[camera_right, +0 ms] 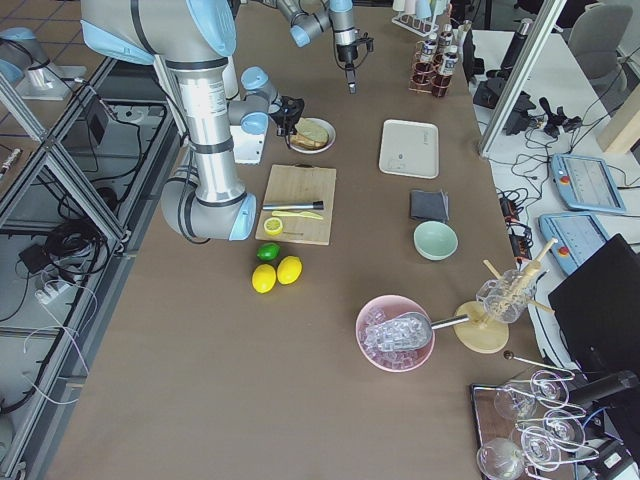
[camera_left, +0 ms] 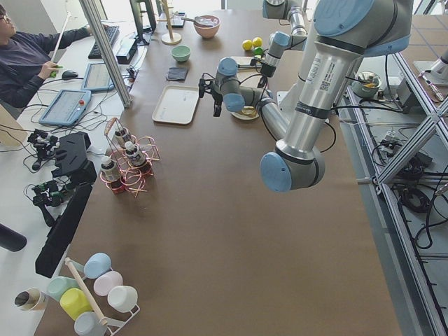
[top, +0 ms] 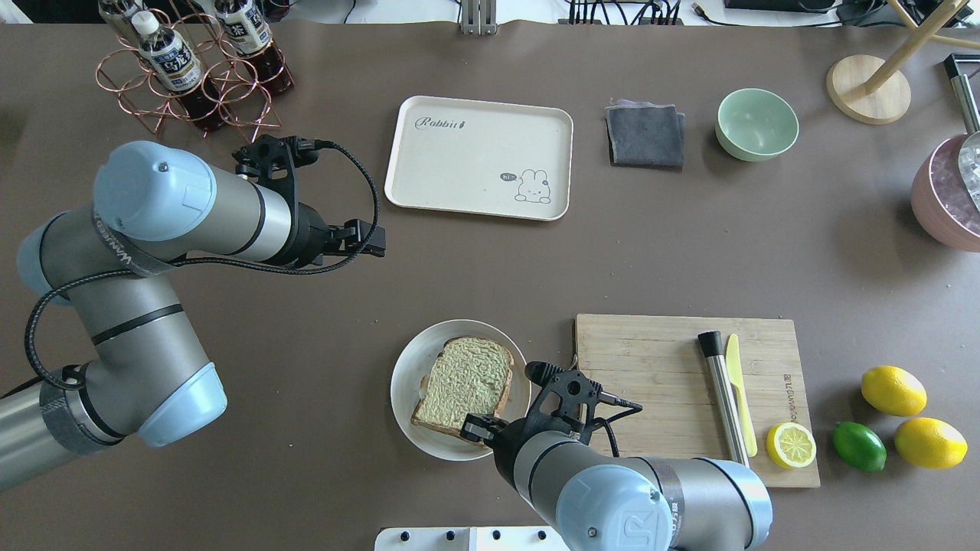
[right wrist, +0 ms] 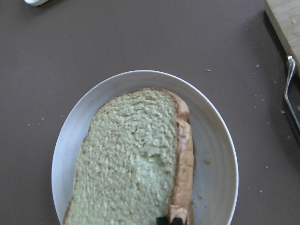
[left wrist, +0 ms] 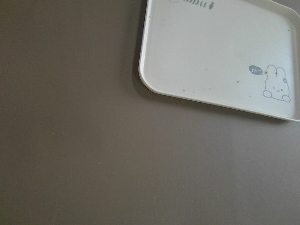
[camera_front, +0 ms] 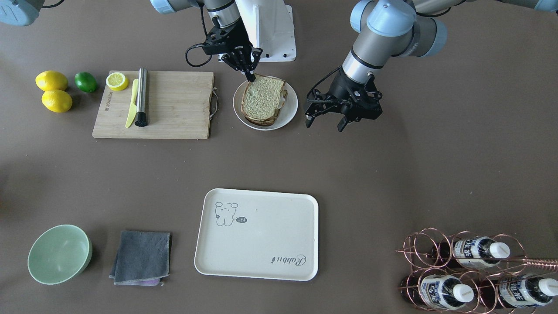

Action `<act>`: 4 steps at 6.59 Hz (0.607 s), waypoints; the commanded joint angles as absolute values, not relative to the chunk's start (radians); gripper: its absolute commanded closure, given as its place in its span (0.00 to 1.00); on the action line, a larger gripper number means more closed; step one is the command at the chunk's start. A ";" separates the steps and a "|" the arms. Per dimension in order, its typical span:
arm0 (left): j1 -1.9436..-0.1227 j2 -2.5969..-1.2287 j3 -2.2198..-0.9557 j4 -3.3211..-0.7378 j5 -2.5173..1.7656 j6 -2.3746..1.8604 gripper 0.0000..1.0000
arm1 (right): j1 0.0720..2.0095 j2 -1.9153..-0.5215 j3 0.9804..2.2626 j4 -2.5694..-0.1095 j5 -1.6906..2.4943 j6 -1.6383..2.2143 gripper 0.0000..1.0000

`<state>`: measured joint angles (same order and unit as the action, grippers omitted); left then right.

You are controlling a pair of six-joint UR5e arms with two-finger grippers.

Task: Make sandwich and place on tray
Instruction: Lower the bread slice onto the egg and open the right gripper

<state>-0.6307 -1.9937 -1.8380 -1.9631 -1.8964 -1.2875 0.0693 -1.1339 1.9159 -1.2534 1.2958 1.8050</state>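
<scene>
The sandwich (camera_front: 263, 100) lies on a round white plate (camera_front: 290, 111): pale green-tan bread on top, a second slice beneath, and a bit of white showing at one side. It also shows in the overhead view (top: 465, 379) and the right wrist view (right wrist: 131, 159). My right gripper (camera_front: 251, 78) stands at the sandwich's corner nearest the robot, its fingertips (right wrist: 164, 220) close together on the crust edge. My left gripper (camera_front: 326, 124) hangs open and empty beside the plate. The cream tray (camera_front: 257, 235) with the rabbit drawing lies bare, away from the plate, and shows in the left wrist view (left wrist: 220, 51).
A wooden cutting board (camera_front: 174, 104) next to the plate holds a yellow knife (camera_front: 131, 102), a steel rod (camera_front: 141, 97) and a lemon half (camera_front: 117, 81). Two lemons (camera_front: 54, 90) and a lime (camera_front: 85, 81) lie beyond. A green bowl (camera_front: 59, 254), grey cloth (camera_front: 141, 257) and bottle rack (camera_front: 471, 274) flank the tray.
</scene>
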 commanded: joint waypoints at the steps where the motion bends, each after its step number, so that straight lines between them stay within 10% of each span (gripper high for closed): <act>1: -0.632 -1.994 -1.836 -1.963 -1.896 -1.287 0.02 | 0.077 -1.137 1.916 -1.256 1.290 1.687 0.00; 4: -0.629 -1.991 -1.844 -1.962 -1.898 -1.295 0.02 | 0.307 -1.149 1.924 -1.259 1.531 1.556 0.00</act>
<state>-0.6301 -1.9932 -1.8404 -1.9631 -1.8974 -1.2909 0.2048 -1.1412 1.9233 -1.2582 1.4189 1.6201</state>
